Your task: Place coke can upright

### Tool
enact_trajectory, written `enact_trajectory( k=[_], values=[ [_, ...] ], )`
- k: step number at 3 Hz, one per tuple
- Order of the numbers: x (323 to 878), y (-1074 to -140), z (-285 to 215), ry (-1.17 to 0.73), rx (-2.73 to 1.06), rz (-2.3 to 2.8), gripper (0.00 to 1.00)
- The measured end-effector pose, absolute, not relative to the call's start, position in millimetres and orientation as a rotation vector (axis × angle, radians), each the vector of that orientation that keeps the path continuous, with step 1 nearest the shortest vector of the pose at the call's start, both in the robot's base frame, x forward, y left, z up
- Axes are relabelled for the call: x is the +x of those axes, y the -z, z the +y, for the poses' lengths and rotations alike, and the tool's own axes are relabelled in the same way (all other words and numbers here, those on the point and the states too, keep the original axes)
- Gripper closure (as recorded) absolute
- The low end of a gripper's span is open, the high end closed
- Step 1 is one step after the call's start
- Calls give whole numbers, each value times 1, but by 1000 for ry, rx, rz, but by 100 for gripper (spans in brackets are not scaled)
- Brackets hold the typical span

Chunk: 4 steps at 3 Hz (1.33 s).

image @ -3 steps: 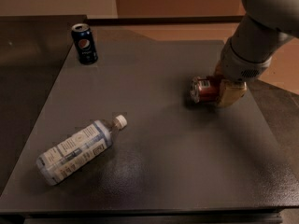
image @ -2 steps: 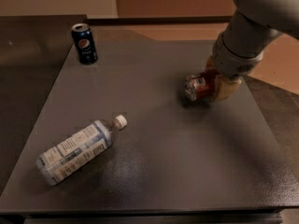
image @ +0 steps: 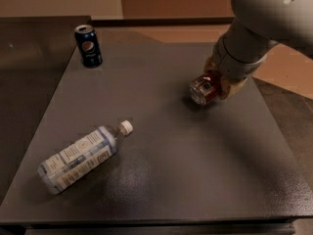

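Observation:
The coke can (image: 202,90) is a red can with silver ends, held on its side at the right of the dark table (image: 176,151), one silver end facing the camera. My gripper (image: 213,84) comes down from the big grey arm at upper right and is shut around the can, with tan fingers (image: 230,86) on either side of it. The can sits just above or at the table surface, with a shadow right under it. Its far half is hidden by the gripper.
A dark blue Pepsi can (image: 88,45) stands upright at the table's back left corner. A clear plastic water bottle (image: 80,155) with a white cap lies on its side at front left. The table's right edge runs close to my gripper.
My gripper, holding the coke can, has shifted slightly left and up. The arm now leans further over the table. The Pepsi can and bottle have not moved.

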State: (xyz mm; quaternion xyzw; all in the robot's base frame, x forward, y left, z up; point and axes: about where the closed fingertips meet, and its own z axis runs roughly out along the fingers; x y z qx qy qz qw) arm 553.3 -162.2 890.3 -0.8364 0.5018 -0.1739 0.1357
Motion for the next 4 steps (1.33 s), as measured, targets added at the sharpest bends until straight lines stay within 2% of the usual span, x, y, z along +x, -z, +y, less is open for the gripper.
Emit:
enact_trajectory(
  k=[4],
  values=[
    [586,-913,-119,918,-2523,786,100]
  ],
)
